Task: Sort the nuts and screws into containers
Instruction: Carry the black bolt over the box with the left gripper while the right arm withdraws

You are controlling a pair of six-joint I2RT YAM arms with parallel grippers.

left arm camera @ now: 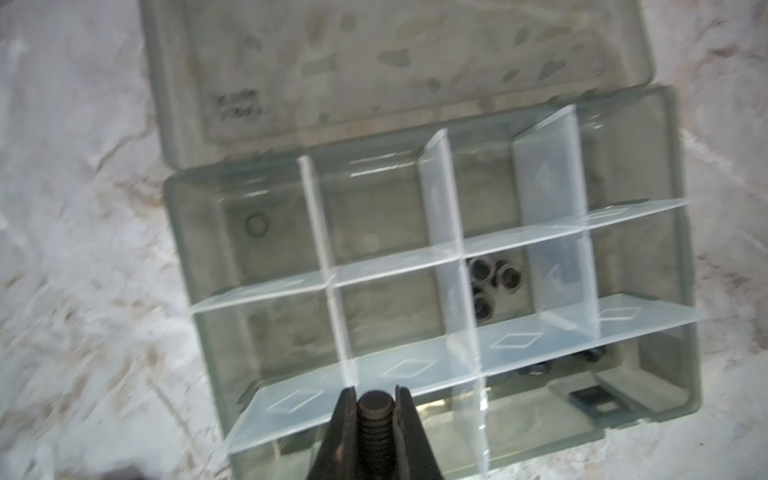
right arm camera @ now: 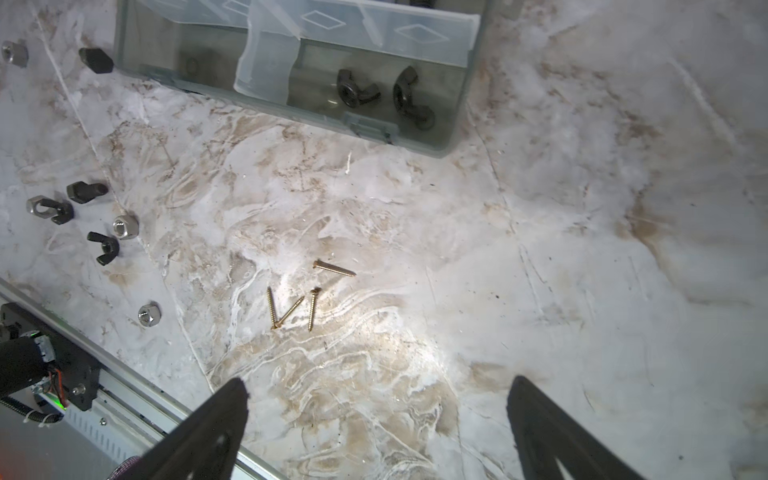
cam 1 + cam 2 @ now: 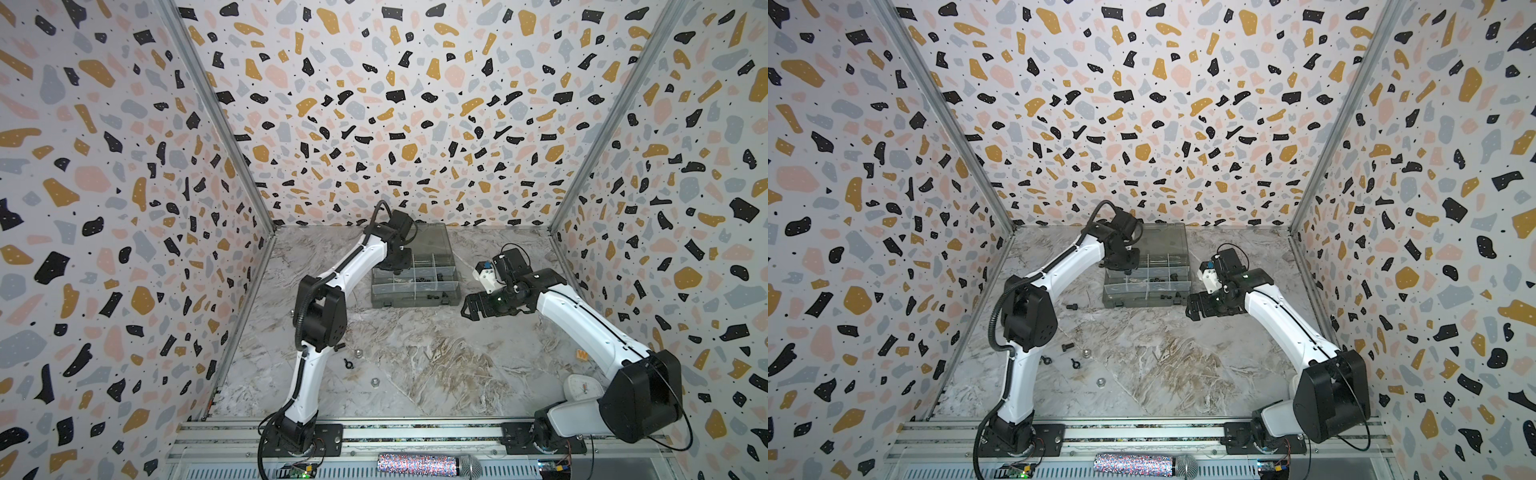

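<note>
Closest to the left wrist lens, a black bolt (image 1: 375, 428) is pinched lengthwise in the left gripper (image 1: 375, 394), whose fingers press on its threaded shank with the tip pointing outward. We see it hanging above the organizer box (image 1: 683, 257), whose lid (image 1: 374, 62) lies open behind it. From this angle the tip lines up with a long pale divider (image 1: 415, 370), so we cannot tell which compartment lies beneath. Three dark hex nuts (image 1: 494, 282) lie in a middle-row compartment. In the right wrist view, two black wing nuts (image 2: 374, 91) lie in the corner compartment nearest that arm. We judge the step in hand to be dropping this bolt into a compartment kept for bolts. To do it well, we would first shift the tip off the divider, so the bolt cannot strike the wall's edge and tumble into the wrong cell. We would steer clear of both cells holding nuts and come down low between the walls so the bolt does not bounce out. Only then would we part the fingers. The right gripper (image 2: 378, 382) hovers with its fingers spread wide, holding nothing, over the table (image 2: 582, 249) just beside the box. Four brass screws (image 2: 311, 299) lie ahead of it. A loose bolt (image 3: 1067, 346), a loose wing nut (image 3: 1075, 362) and a silver nut (image 3: 1100, 381) lie near the left arm, well apart from the box, so we reckon much sorting remains.
</note>
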